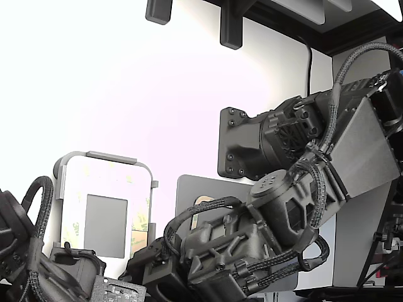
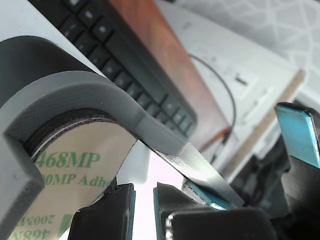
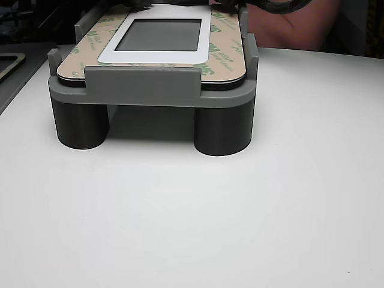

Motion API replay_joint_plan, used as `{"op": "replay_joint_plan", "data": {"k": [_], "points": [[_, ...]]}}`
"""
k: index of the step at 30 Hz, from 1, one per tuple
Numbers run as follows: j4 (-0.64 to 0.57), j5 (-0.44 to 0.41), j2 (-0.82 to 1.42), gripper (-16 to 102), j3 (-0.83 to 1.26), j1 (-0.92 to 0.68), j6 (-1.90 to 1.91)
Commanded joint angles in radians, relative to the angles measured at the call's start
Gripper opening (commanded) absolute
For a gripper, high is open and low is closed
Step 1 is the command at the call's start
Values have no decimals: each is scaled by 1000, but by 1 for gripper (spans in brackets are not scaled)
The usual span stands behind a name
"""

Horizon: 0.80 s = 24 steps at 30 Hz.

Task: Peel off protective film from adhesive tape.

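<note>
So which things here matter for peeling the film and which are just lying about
Part of the job:
- pale-yellow green-printed liner film still lying on the panel
- white rounded panel with dark grey centre
- grey plastic holding fixture on round legs
- hand with blue pads, close by the fixture corner

Just lying about:
- black keyboard
- reddish-brown wooden board
- thin dark cable

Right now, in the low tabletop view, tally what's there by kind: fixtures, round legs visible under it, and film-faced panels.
Grey fixture: 1
Round legs: 2
Film-faced panel: 1
Total: 4
</note>
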<state>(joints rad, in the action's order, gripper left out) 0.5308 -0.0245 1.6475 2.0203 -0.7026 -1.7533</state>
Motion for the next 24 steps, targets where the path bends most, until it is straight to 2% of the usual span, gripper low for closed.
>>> {"op": "replay_joint_plan", "data": {"k": [1, 24], "points": [[-3, 3, 20, 11, -26, 3, 0], [0, 9, 14, 8, -38, 3, 9]]}}
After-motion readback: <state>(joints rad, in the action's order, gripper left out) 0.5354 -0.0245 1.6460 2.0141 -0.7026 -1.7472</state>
